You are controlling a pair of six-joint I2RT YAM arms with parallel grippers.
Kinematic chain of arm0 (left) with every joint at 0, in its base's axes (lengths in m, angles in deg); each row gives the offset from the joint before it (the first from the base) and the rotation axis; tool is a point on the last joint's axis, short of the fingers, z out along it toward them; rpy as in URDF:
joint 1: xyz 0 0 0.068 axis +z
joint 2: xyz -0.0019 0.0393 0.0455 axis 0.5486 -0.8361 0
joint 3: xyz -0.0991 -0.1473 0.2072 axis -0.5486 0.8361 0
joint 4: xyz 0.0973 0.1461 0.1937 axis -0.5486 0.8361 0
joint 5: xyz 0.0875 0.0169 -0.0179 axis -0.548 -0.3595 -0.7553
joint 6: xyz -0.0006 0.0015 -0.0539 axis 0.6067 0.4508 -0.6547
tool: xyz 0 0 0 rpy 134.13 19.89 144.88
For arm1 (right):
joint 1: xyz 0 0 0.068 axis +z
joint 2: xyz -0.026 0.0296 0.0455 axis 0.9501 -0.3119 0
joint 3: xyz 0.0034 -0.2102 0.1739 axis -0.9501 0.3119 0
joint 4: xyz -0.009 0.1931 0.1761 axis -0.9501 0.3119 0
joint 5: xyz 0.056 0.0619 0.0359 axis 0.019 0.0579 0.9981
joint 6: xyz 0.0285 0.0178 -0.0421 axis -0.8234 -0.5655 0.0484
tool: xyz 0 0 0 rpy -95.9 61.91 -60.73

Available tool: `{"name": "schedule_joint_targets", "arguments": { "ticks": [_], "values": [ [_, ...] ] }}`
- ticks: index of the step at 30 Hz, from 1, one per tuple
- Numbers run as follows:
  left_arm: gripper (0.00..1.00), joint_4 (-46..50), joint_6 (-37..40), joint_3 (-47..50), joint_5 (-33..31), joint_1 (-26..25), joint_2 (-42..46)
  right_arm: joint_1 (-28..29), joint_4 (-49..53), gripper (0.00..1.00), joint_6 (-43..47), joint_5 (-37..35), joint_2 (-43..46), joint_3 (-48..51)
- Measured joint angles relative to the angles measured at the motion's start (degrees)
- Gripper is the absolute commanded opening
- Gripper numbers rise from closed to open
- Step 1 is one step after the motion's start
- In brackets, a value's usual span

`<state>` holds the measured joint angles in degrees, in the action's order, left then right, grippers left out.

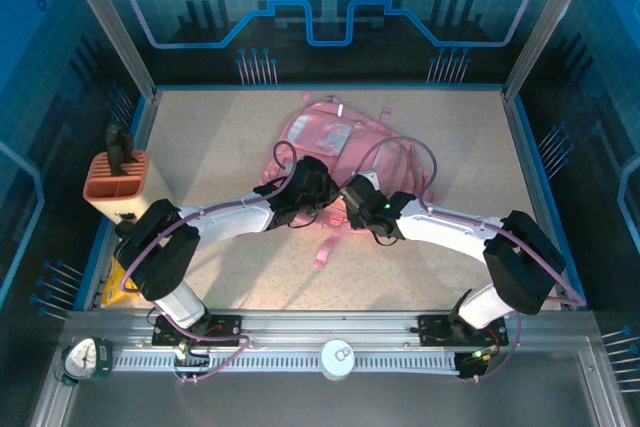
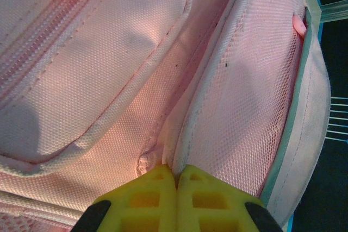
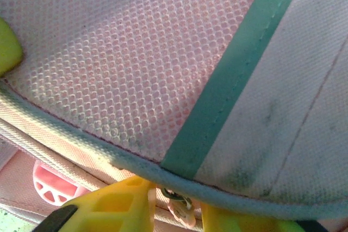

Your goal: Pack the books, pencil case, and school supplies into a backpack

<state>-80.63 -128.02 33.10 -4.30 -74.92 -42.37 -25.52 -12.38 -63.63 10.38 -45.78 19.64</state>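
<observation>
Speckled beige table inside a blue-lit, glass-walled booth. From above: pink backpack lying flat mid-table, toward the far edge, with an orange slotted holder well apart at the left rim. Left arm and right arm bent inward, meeting over the bag's near end. Probably set so to work an opening from two sides.

At the left wrist: left hand clenched tight, yellow tips pressed to a seam at the join of mesh panel and pocket fabric. Likely an anchor against the soft bag sliding or bunching.

At the right wrist: right hand low under a teal-trimmed mesh edge, fingers apart with a small zip pull between them. Pinched or merely bracketed, cannot tell. Placed there, most likely, to draw the zip against the other side's hold.
</observation>
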Motion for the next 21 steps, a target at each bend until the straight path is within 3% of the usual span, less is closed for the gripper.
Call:
{"name": "schedule_joint_targets", "arguments": {
  "ticks": [11, 21],
  "values": [
    [0.0, 0.1, 0.1, 0.0, -0.1, -0.2, -0.8, -3.4, -7.5, 0.13, 6.1, 7.6, 4.3, 6.3],
    [0.0, 0.4, 1.1, 0.1, -0.6, 0.3, -0.7, -3.9, -3.2, 0.03, 8.0, 4.2, 5.9, 5.9]
  ]
}}
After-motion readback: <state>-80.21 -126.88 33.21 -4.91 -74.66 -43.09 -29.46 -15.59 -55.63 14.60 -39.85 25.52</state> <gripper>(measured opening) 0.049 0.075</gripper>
